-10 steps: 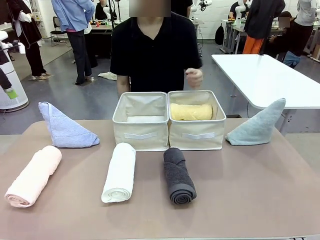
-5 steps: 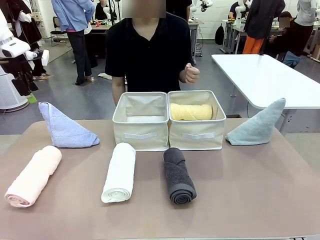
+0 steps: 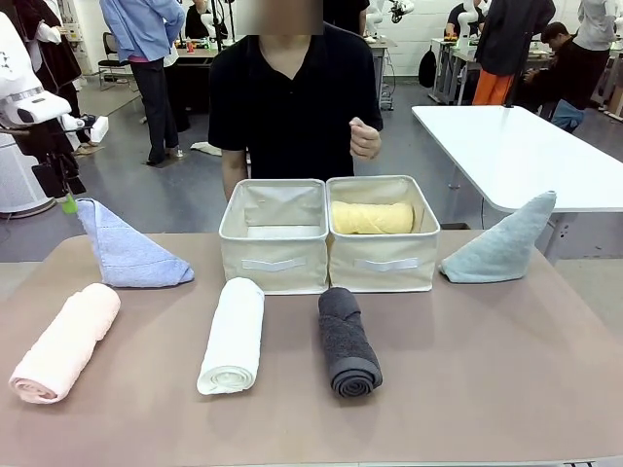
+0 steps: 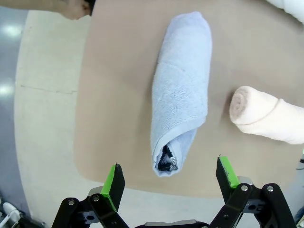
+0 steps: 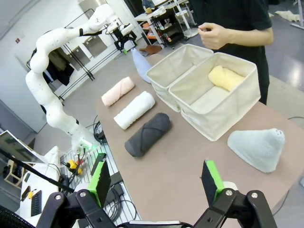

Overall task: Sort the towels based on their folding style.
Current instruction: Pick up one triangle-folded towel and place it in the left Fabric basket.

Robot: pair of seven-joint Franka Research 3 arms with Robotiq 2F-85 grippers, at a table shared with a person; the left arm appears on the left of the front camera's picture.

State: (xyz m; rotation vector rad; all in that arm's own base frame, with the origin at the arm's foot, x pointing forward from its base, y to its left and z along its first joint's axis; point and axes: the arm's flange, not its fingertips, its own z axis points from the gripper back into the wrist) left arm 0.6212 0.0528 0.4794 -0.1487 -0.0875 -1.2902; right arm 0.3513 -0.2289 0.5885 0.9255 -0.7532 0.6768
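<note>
Several towels lie on the brown table. A periwinkle blue triangle fold (image 3: pixel 127 251) stands at the far left, a pale teal-grey triangle fold (image 3: pixel 501 243) at the far right. Pink (image 3: pixel 66 341), white (image 3: pixel 234 334) and dark grey (image 3: pixel 348 341) rolls lie in front. A yellow roll (image 3: pixel 372 216) rests in the right bin (image 3: pixel 384 265). My left gripper (image 3: pixel 60 195) hangs open just above and left of the blue fold (image 4: pixel 183 90), its jaws (image 4: pixel 171 178) wide apart with nothing between them. My right gripper (image 5: pixel 154 183) is open and high up, out of the front view.
The left bin (image 3: pixel 273 263) holds nothing that I can see. A person in black stands behind the bins with one hand (image 3: pixel 365 139) raised. The pink roll (image 4: pixel 266 118) lies close beside the blue fold. A white table (image 3: pixel 516 156) stands at back right.
My left arm has come in from the left edge and moved down and right, toward the blue triangle fold. The person's raised hand has shifted slightly. The towels are where they were.
</note>
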